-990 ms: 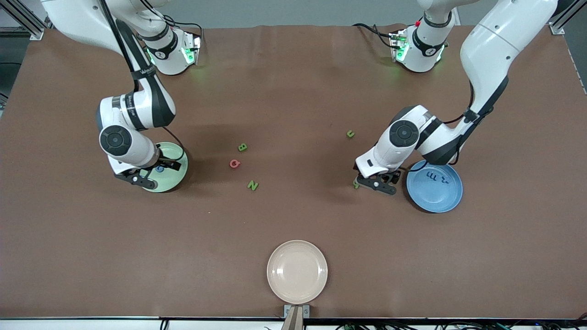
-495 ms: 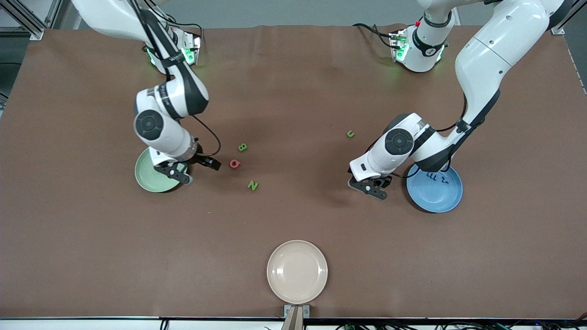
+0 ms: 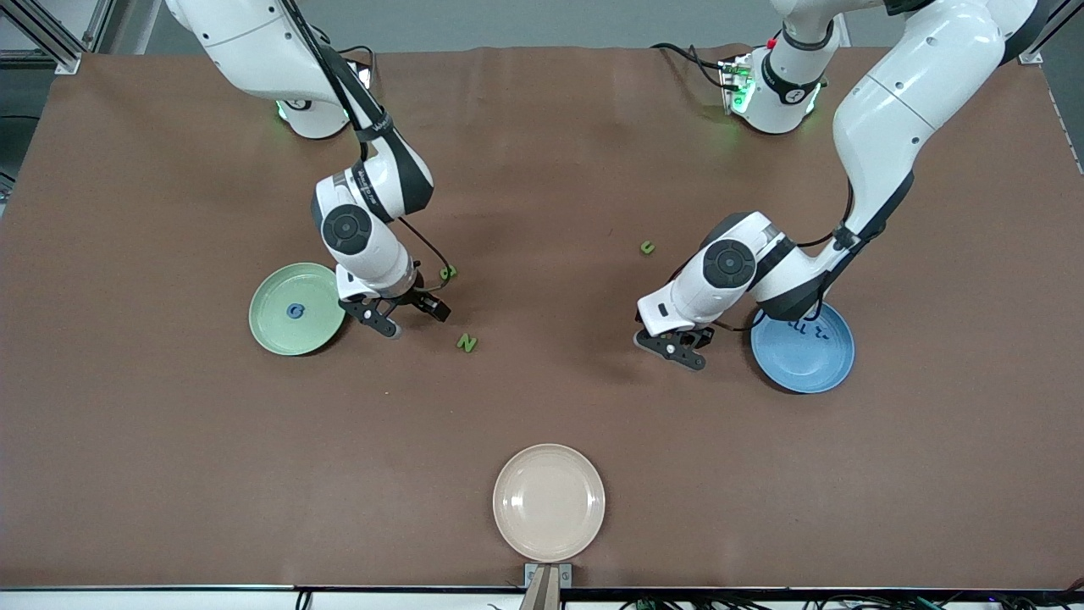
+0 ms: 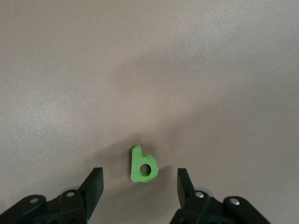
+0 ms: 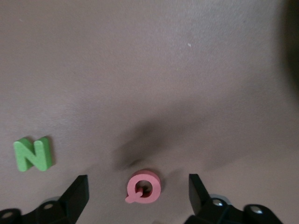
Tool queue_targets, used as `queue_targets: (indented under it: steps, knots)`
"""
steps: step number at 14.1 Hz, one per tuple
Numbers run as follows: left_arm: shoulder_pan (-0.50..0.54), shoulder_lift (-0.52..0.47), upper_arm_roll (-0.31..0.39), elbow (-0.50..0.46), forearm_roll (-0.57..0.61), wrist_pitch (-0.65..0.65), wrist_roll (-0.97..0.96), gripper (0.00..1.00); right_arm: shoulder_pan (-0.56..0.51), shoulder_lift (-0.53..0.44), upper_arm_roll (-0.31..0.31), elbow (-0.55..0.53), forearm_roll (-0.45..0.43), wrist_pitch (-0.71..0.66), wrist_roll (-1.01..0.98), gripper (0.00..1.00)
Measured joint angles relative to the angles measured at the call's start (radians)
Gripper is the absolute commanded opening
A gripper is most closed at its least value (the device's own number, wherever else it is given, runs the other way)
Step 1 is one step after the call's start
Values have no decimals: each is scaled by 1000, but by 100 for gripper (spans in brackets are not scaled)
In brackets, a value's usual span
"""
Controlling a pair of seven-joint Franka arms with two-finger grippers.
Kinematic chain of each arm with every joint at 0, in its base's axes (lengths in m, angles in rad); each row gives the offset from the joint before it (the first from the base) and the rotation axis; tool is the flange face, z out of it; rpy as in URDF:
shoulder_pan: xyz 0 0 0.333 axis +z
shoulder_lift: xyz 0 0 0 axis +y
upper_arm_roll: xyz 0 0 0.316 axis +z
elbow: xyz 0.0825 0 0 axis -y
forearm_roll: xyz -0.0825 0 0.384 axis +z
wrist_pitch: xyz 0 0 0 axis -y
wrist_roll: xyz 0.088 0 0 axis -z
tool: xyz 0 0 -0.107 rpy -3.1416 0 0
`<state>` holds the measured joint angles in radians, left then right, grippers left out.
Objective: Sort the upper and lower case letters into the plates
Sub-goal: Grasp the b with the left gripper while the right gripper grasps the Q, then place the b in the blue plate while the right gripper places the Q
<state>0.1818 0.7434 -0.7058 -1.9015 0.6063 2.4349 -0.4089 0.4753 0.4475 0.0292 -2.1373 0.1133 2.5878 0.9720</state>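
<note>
Brown worktop (image 3: 542, 169), two arms at work.

Left claw (image 3: 673, 346): low over worktop, just beside the blue plate (image 3: 804, 356) on the side toward the right arm's end. Fingers apart, nothing gripped. Left wrist view: green lowercase b (image 4: 142, 164) lies flat on worktop between the two fingers (image 4: 96, 184), gap either side, no contact.

Right claw (image 3: 406, 312): low over worktop, between the mint green plate (image 3: 292, 326) and the green N (image 3: 467, 342). Fingers wide apart, nothing held. Right wrist view: pink Q (image 5: 145, 186) flat on worktop between the fingers (image 5: 79, 191), not touched; green N off to one side.

Plates: mint green plate toward right arm's end, one blue letter (image 3: 295, 311) in it, shape too small to read. Blue plate toward left arm's end, partly under left arm, dark blue letters (image 3: 804, 329) in it, unreadable.

Loose letters: green B (image 3: 449, 272) near right arm's wrist; small green letter (image 3: 647, 247) farther from front cam than left claw.

Cream-beige plate (image 3: 549, 502) at worktop edge nearest front cam, mid-width.
</note>
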Motion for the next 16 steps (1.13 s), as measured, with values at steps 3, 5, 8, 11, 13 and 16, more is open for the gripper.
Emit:
queue_targets:
  steps: [3, 5, 8, 11, 13, 16]
  knots:
    - [-21, 12, 19, 12, 0, 1, 0, 60, 33, 38, -13, 2, 0, 30, 30, 90]
    - [-22, 16, 20, 17, 0, 1, 0, 57, 86, 60, -50, 8, 0, 40, 49, 87]
    - [-23, 18, 21, 20, 0, 1, 0, 50, 145, 60, -95, 12, 0, 38, 65, 83]
    - [-23, 20, 21, 21, 0, 1, 0, 42, 153, 60, -102, 17, 0, 24, 67, 71]
    - [-24, 20, 21, 22, 0, 1, -3, 34, 153, 58, -102, 25, 0, 6, 67, 38]
    - [-25, 20, 21, 24, 0, 1, -16, 25, 153, 49, -106, 32, 0, -31, 69, 3]
